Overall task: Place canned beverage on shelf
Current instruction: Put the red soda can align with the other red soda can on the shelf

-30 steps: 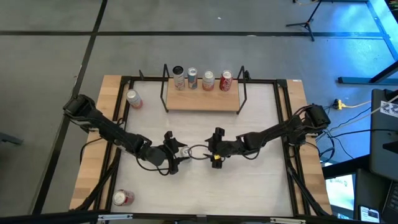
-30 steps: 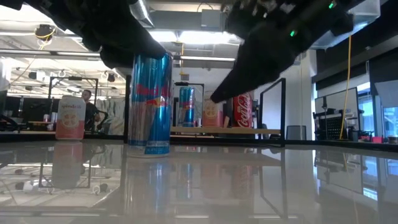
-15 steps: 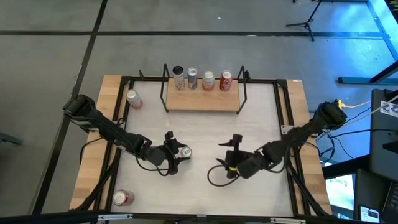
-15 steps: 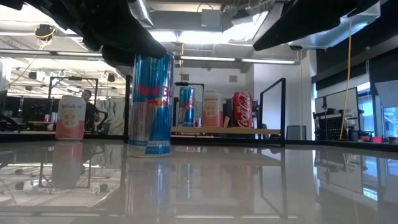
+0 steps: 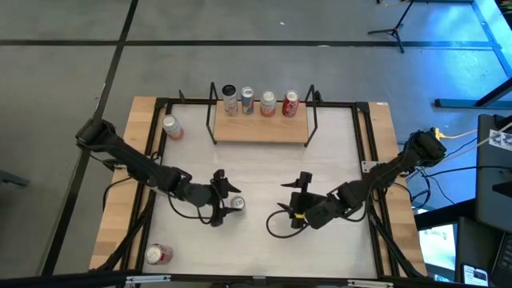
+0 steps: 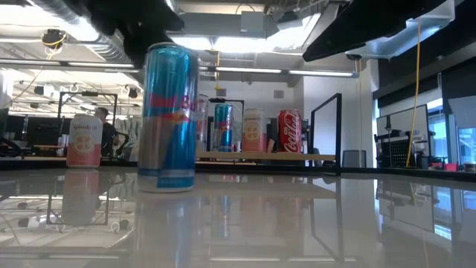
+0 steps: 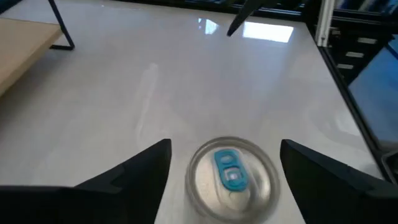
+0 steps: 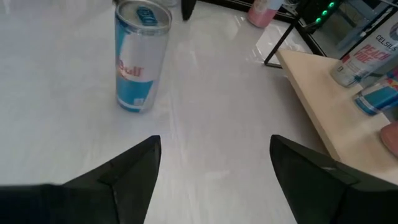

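We see the left gripper low over the middle of the white table. Its two dark fingers are spread wide. The tall blue and silver can stands upright between them, and we cannot tell if they touch it. From above, the can's top is a shiny silver circle with a blue pull tab.

The right gripper hangs a little way off to the side of the can, and its flat dark fingers are also wide apart with nothing in them.

Past both grippers, at the far edge of the table, stands the shelf. It is a small, smooth board of pale wood with thin black rods at each end. Four round cans stand in a row on its back edge.

A pink can stands on the white table beside the shelf, on the left arm's side. A red can stands on the near corner of that same side.

The table top is smooth and glossy, like a mirror.
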Controlling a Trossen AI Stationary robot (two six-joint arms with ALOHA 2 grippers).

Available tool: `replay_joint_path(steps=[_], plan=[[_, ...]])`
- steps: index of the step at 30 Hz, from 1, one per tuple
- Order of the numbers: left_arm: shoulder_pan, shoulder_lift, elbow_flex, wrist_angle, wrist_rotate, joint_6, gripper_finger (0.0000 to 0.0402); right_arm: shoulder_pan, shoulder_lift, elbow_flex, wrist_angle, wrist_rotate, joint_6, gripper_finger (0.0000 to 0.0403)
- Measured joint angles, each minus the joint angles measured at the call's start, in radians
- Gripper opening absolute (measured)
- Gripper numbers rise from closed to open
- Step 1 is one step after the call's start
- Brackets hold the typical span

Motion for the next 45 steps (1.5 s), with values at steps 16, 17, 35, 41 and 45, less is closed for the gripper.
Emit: replay_joint_path(steps=[16, 17, 35, 41, 45], plan=[[-0.022, -0.168, 0.133, -0.103, -0.064, 0.088, 0.03, 0.0, 0.0, 0.0, -0.002, 0.0, -0.006, 0.0301], [-0.02, -0.167, 0.133, -0.082, -0.062, 0.088, 0.03, -0.002, 0.0, 0.0, 0.001, 0.0, -0.006, 0.0301], [0.042, -0.128, 0.134, -0.017, -0.211, 0.215, 0.0323, -0.002, 0.0, -0.015, 0.001, -0.004, -0.012, 0.0301], [0.054, -0.127, 0.134, 0.031, -0.095, 0.192, 0.0365, -0.002, 0.0, -0.015, 0.014, 0.0, -0.01, 0.0301], [0.041, -0.131, 0.134, 0.043, -0.042, 0.183, 0.0395, -0.002, 0.0, -0.015, 0.016, 0.001, -0.03, 0.0301]])
